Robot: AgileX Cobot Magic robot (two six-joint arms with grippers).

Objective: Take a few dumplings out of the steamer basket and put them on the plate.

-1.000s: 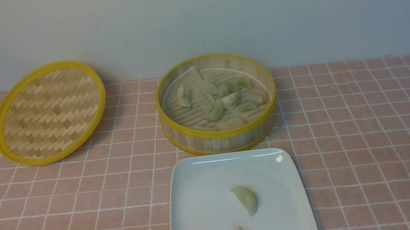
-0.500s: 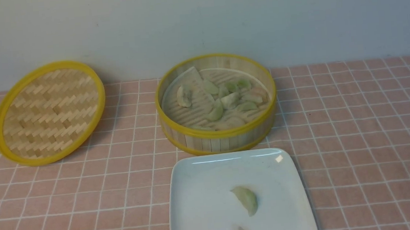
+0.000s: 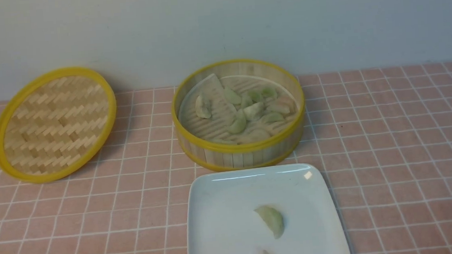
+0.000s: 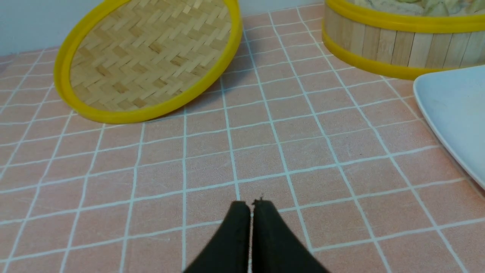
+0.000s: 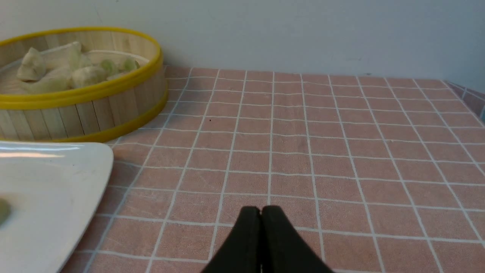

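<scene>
our left claw (image 4: pixel 251 206) is shut with nothing in it. our right claw (image 5: pixel 261 212) is shut too, and it holds nothing. both hang out over the pink worktop (image 3: pixel 136 215), away from the food.

the round basket (image 3: pixel 242 154) sits at the back, near the wall (image 3: pixel 218 22). most of the dumplings (image 3: pixel 254 111) lie inside its yellow rim, bunched up toward the middle and right. one pale dumpling (image 3: pixel 202 106) lies by itself near the left side. one more is close up against the front edge.

the white plate (image 3: pixel 225 224) is just in front of the basket, and its far edge comes close to the basket's foot. two dumplings are on it, with lots of bare plate to their left. the picture cuts off the near part of the plate.

the lid (image 3: pixel 56 124) leans at the back left, with a wide strip of worktop between it and the basket. to the right of the plate and basket there is plenty of open room to move.
</scene>
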